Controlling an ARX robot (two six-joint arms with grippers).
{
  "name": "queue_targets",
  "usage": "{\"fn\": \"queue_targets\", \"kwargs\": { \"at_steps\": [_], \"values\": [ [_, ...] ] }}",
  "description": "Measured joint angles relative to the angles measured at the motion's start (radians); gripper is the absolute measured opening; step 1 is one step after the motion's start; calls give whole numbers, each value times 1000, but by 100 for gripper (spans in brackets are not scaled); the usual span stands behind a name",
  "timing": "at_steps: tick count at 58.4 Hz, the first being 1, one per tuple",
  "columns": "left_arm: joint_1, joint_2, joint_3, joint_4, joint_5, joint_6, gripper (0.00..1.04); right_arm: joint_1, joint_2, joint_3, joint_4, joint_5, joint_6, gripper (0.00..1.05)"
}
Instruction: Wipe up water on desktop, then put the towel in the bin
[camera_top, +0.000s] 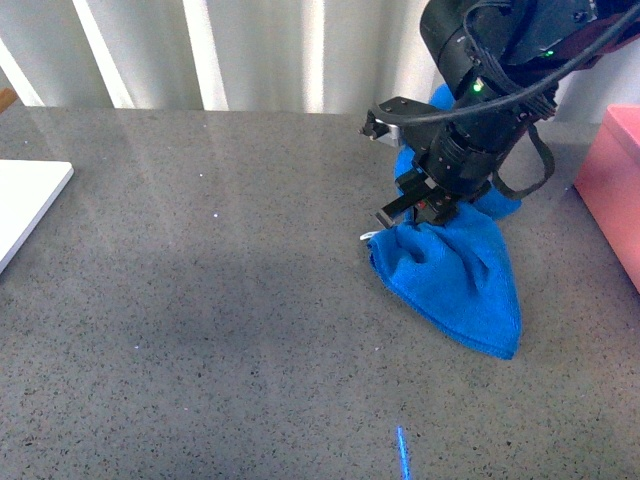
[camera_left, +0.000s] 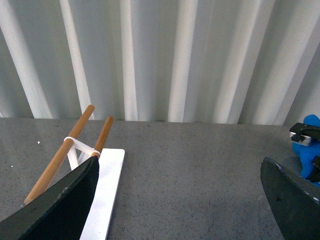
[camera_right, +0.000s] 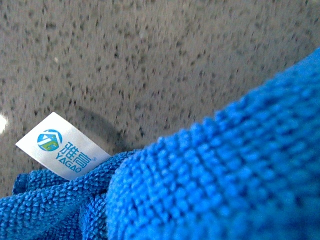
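Nearest us, the towel (camera_top: 455, 280) lies with a loose corner on the worktop (camera_top: 200, 330). Its length runs away from us, up into the right claw (camera_top: 420, 208), which looks pinched on a bunched fold. Farther off, to that claw's right, stands the bin (camera_top: 612, 185), near but apart. Our right arm is nearer. The left claw (camera_left: 180, 167) gapes wide, empty, beside the white board (camera_left: 107, 190).
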Motion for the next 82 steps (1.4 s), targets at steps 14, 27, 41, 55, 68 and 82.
{"fn": "queue_targets", "kwargs": {
  "at_steps": [14,27,41,55,68,82],
  "values": [
    [0,0,0,0,0,0,98,57,-12,-6,1,-14,-2,7],
    [0,0,0,0,0,0,98,119,-92,-110,-19,-72,34,7],
    [0,0,0,0,0,0,98,138,-301,-285,45,-100,98,7],
    [0,0,0,0,0,0,98,106,-553,-270,-101,23,124,7],
    [0,0,0,0,0,0,98,-5,-699,-92,-246,216,119,7],
    [0,0,0,0,0,0,98,-165,-765,-9,-399,371,136,7]
  ]
}}
